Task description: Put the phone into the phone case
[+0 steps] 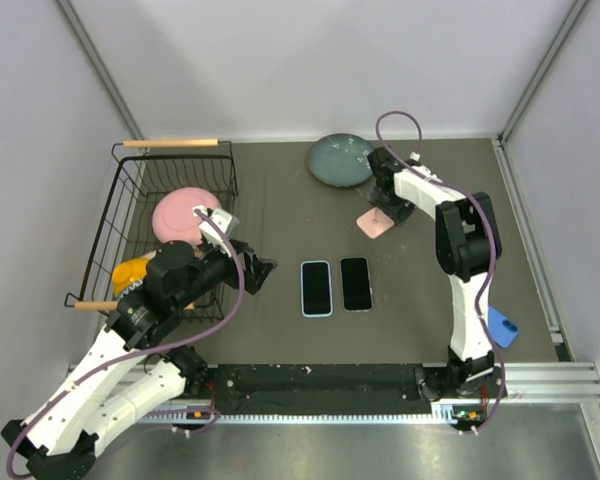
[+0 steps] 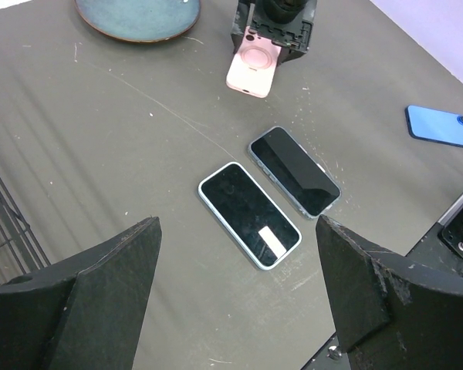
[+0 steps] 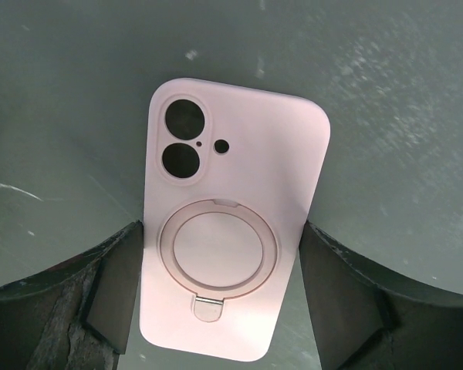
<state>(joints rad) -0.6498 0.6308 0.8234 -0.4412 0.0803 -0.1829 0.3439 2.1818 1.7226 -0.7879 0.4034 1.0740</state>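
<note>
Two phones lie face up side by side mid-table: one with a light blue rim [image 1: 316, 288] [image 2: 248, 213] and a dark one [image 1: 355, 283] [image 2: 295, 170] to its right. A pink phone case [image 1: 376, 223] [image 2: 253, 68] [image 3: 228, 231] with a ring stand shows its back. My right gripper [image 1: 385, 205] [image 3: 222, 239] is shut on the case's long sides near its bottom end, behind the phones. The case slants down toward the table. My left gripper [image 1: 260, 272] [image 2: 237, 223] is open and empty, hovering left of the phones.
A blue phone case [image 1: 502, 326] [image 2: 442, 126] lies at the right near the front rail. A dark teal plate [image 1: 340, 159] [image 2: 137, 14] sits at the back. A wire basket [image 1: 130, 200] at the left holds a pink bowl [image 1: 183, 213] and a yellow item [image 1: 130, 272].
</note>
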